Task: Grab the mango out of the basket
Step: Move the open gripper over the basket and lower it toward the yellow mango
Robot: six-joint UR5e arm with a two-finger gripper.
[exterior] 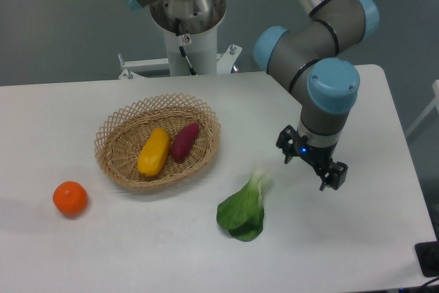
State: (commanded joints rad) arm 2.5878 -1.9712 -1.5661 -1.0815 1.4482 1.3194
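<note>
Gripper (311,167): I am holding it empty over the table (384,224); its jaws are wide open. At its nine o'clock, well apart, the basket (113,128) is cradling the mango (153,151), touching a sweet potato (184,141). Nothing is grasped yet; approach, grip and lift are all remaining.

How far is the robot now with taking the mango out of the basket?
Nothing looks done yet: the mango lies in the basket beside the sweet potato. The gripper holds nothing and hangs over the table right of the bok choy, far from the basket. Reaching, grasping and lifting are all left.
</note>
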